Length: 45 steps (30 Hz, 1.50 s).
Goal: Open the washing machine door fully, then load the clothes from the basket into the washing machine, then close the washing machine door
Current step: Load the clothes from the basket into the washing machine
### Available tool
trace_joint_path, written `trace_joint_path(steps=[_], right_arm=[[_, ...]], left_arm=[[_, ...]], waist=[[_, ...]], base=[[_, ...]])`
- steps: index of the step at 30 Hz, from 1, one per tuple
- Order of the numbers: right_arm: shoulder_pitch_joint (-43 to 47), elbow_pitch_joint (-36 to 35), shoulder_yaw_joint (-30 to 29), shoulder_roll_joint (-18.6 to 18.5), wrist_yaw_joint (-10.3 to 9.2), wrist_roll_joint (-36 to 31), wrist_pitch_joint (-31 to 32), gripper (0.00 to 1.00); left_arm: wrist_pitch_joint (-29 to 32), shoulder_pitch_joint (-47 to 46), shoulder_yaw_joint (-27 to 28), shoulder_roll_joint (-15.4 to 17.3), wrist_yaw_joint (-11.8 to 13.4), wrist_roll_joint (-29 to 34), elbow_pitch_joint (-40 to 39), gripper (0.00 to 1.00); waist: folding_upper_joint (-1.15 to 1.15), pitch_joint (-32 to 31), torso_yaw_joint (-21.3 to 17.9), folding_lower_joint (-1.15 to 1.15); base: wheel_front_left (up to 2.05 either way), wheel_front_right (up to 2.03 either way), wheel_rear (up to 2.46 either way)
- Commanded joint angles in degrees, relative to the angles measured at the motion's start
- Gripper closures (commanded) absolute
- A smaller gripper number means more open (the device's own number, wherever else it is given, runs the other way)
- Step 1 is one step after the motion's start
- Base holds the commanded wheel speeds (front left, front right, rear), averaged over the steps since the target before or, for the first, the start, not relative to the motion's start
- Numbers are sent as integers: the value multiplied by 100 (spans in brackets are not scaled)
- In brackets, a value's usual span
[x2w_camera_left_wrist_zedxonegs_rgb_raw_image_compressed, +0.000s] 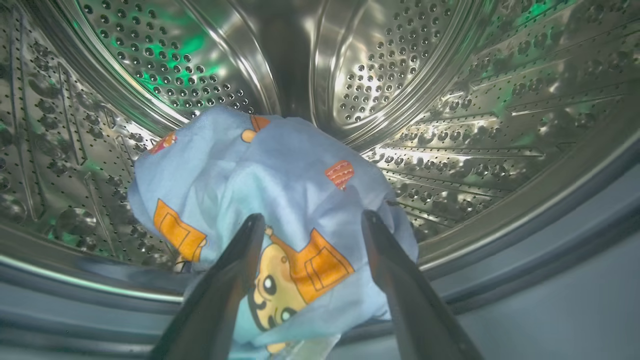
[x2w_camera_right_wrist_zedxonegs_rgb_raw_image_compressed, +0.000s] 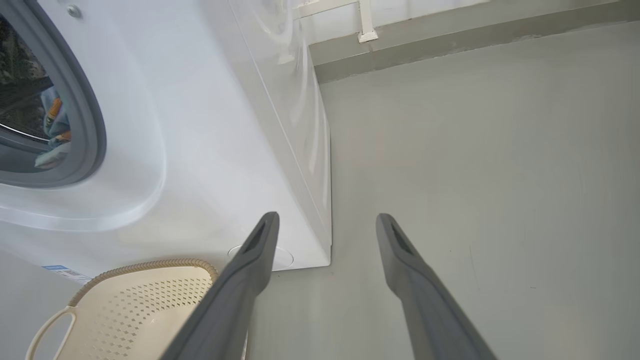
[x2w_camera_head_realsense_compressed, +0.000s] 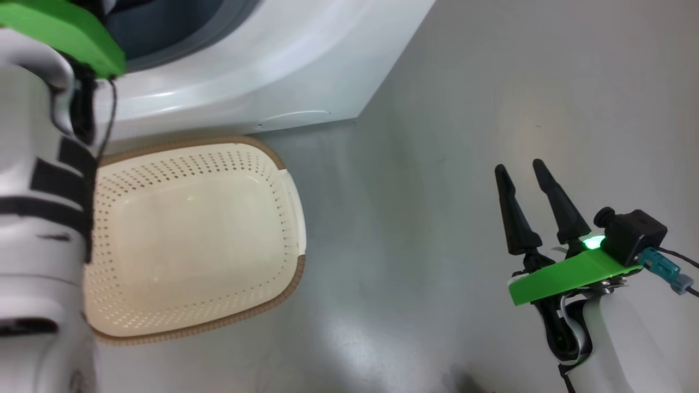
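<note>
In the left wrist view my left gripper (x2w_camera_left_wrist_zedxonegs_rgb_raw_image_compressed: 312, 216) reaches into the washing machine's steel drum (x2w_camera_left_wrist_zedxonegs_rgb_raw_image_compressed: 500, 100), fingers spread wide and open. Just beyond the fingertips the clothes (x2w_camera_left_wrist_zedxonegs_rgb_raw_image_compressed: 280, 170), blue fabric with orange cartoon prints, lie heaped at the drum's mouth and hang over the grey gasket (x2w_camera_left_wrist_zedxonegs_rgb_raw_image_compressed: 550, 240). The cream basket (x2w_camera_head_realsense_compressed: 284, 218) stands on the floor in front of the white washing machine (x2w_camera_head_realsense_compressed: 246, 71), with nothing inside. My right gripper (x2w_camera_head_realsense_compressed: 519, 166) hangs open over bare floor to the right, holding nothing. The washing machine door is out of view.
The right wrist view shows the machine's front (x2w_camera_right_wrist_zedxonegs_rgb_raw_image_compressed: 200, 125) with the blue clothes (x2w_camera_right_wrist_zedxonegs_rgb_raw_image_compressed: 52, 125) in its opening, and the basket's handle (x2w_camera_right_wrist_zedxonegs_rgb_raw_image_compressed: 45, 330) below. Grey floor (x2w_camera_right_wrist_zedxonegs_rgb_raw_image_compressed: 475, 175) stretches right of the machine to a wall skirting (x2w_camera_right_wrist_zedxonegs_rgb_raw_image_compressed: 450, 45).
</note>
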Motion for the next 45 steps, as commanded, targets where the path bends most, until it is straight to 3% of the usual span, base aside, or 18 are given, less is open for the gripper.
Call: trace_joint_path(steps=[1, 17, 45], right_arm=[[72, -126, 81, -45, 16, 11, -28, 0], [385, -89, -99, -285, 16, -55, -28, 0], [1392, 7, -366, -572, 16, -93, -28, 0]], left_arm=[[-35, 152, 77, 171, -6, -64, -237, 0], [-36, 2032, 485, -150, -27, 21, -1984, 0], [-36, 4928, 829, -316, -68, 133, -3433, 0]], waist=[[0, -42, 54, 0], [0, -640, 470, 0], [0, -2129, 893, 0]], base=[[0, 0, 0], [0, 0, 0], [0, 0, 0]])
